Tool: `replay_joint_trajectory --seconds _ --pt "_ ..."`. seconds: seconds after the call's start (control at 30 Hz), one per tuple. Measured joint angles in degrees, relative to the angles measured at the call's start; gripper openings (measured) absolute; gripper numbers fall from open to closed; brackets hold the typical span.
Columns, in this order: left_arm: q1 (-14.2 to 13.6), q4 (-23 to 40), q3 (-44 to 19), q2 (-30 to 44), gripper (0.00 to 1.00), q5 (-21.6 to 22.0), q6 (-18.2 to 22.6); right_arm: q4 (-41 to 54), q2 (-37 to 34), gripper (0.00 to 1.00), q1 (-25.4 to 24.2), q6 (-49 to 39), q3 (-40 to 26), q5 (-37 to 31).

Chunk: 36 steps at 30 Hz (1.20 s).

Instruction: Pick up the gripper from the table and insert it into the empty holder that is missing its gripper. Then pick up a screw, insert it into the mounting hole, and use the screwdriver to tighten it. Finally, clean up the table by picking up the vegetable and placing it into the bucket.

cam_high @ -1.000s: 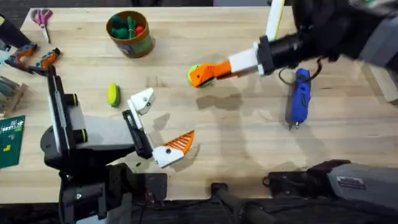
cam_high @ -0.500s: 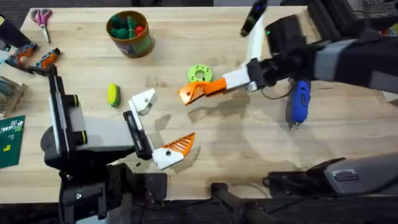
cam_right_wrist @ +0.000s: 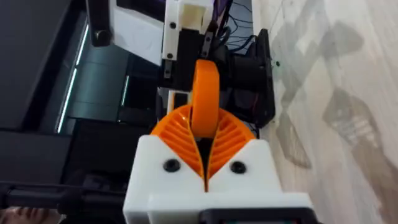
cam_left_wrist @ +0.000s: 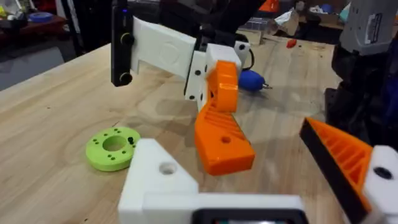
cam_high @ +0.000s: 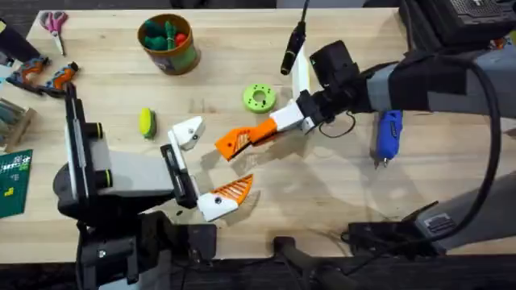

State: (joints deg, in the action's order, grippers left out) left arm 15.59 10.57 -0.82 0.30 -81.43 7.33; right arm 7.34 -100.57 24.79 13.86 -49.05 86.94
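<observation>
Right arm swings the orange piece toward the left arm

Since a second ago the right gripper (cam_high: 234,143) has travelled from beside the green disc (cam_high: 258,97) down and across the surface (cam_high: 322,201), so it now hangs close to the left arm's white holder (cam_high: 186,132), with the disc uncovered behind it. Its ribbed orange fingers (cam_right_wrist: 180,134) are closed on the gripper (cam_right_wrist: 204,96), a smooth orange piece that stands up from between them in the right wrist view. Seen from the left wrist, that piece (cam_left_wrist: 222,124) hangs above the wood just beyond the bare white holder (cam_left_wrist: 163,180), apart from it.

The left gripper (cam_high: 205,165) has not shifted; it is open wide, with the tipless holder on one side and a single ribbed orange finger (cam_high: 234,188) on the other.

The screwdriver (cam_high: 389,134) lies flat beside the right arm. The vegetable (cam_high: 147,122) lies on the surface near the holder, well apart from the bucket (cam_high: 168,44) at the far side, which has coloured toys in it
</observation>
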Motion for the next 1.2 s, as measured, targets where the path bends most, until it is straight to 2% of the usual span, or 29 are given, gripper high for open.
replay_joint_trajectory --seconds 0.47,0.8,1.2 --pt "0.0 0.0 0.0 0.0 0.986 0.0 -0.1 -9.7 0.0 0.01 0.5 10.6 -1.5 0.1" --pt "0.0 0.1 0.0 0.0 0.987 0.0 -2.0 -14.6 0.0 0.01 0.6 16.6 -1.6 -2.3" --pt "0.2 0.0 0.0 0.0 0.986 0.1 -2.2 -22.8 0.0 0.01 3.7 25.5 -1.6 -5.3"
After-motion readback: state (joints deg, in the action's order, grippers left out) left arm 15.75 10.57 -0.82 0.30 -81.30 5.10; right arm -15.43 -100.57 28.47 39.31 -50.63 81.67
